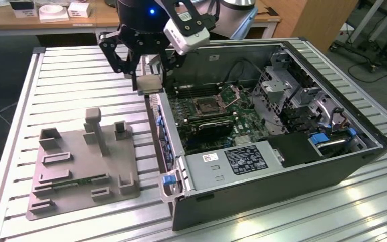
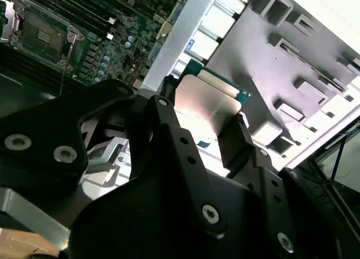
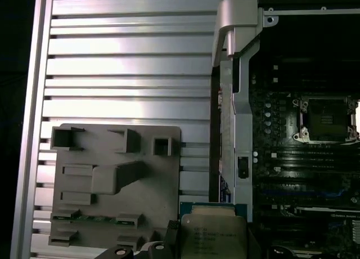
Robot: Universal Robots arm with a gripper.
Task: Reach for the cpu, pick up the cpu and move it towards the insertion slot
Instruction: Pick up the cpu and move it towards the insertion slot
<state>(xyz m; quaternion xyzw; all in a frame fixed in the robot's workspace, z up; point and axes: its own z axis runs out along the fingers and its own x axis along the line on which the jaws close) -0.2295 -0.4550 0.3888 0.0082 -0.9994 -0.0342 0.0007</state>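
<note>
The cpu (image 1: 149,82) is a small square chip with a pale metal top, and my gripper (image 1: 150,84) is shut on it, a black finger on each side. It hangs in the air over the wall of the open computer case at the exterior view's left, between the table and the motherboard. In the second wrist view the cpu (image 2: 209,97) sits between the fingers (image 2: 235,138), its green edge showing. The insertion slot (image 1: 209,105) is a silver-framed socket with a dark centre, its hinged plate raised, to the exterior view's right of the cpu. Both wrist views show the insertion slot (image 2: 42,35) (image 3: 326,117), and the first shows the cpu (image 3: 212,233).
A grey fixture plate (image 1: 79,160) with raised blocks lies on the slatted aluminium table (image 1: 79,75) at the exterior view's left. The open computer case (image 1: 281,166) holds drive cages, cables and a power supply. A wooden desk (image 1: 59,20) stands behind.
</note>
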